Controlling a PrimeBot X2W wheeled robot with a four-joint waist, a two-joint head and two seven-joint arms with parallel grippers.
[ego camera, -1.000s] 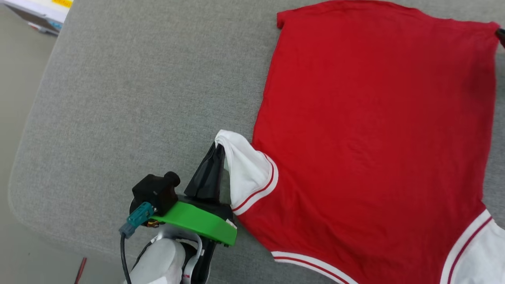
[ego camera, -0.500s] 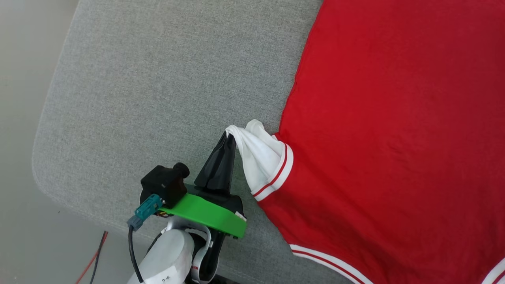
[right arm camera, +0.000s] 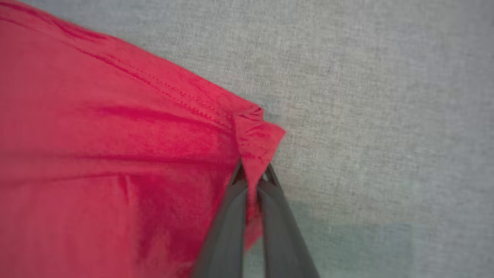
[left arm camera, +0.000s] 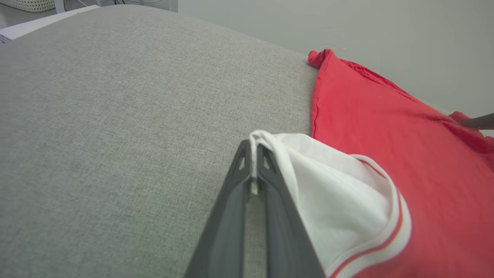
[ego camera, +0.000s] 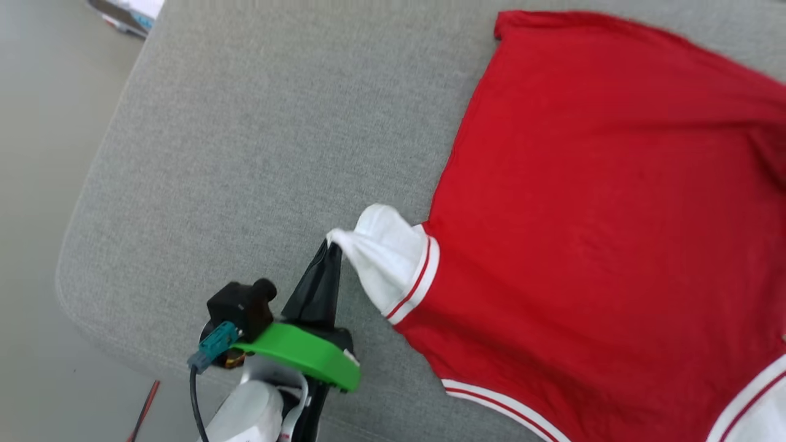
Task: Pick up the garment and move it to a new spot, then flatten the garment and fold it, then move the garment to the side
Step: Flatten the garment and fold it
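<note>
1. The garment (ego camera: 602, 233) lay spread on a grey padded surface (ego camera: 245, 153), plain red side up, toward the robot's right in head view.
2. L gripper (ego camera: 330, 247) was pinched tight on the tip of the white sleeve (ego camera: 390, 258). The sleeve was drawn to a point and lifted a bit off the padding.
3. Left wrist view, same grip: the two dark fingers (left arm camera: 235, 181) met w/ a thin fold of the white sleeve (left arm camera: 332, 185) between them, and the red-white striped cuff (left arm camera: 397, 231) curled just beside.
4. R gripper (right arm camera: 252, 175) was clamped on a red corner of the garment (right arm camera: 96, 135). The corner stuck up past the fingertips, and the stitched hem ran off to upper left in that view.
5. Creases fanned across the red cloth from that pinched corner. The grey padding (right arm camera: 386, 96) lay under and beyond it.
6. Other white sleeve (ego camera: 758, 408) sat at lower right of head view. Striped trim (ego camera: 491, 402) ran along the garment's near edge.
7. Containers: one white woven basket (left arm camera: 27, 4) at top left of left wrist view, beyond the padded surface (left arm camera: 115, 116). Only its lower rim showed, so I can't tell what was in it.
8. On the L wrist sat a green bracket (ego camera: 301, 355) w/ a small black camera (ego camera: 242, 304).
9. Pale floor (ego camera: 37, 215) lay left of the pad, w/ a red wire (ego camera: 144, 411) near its lower edge.
</note>
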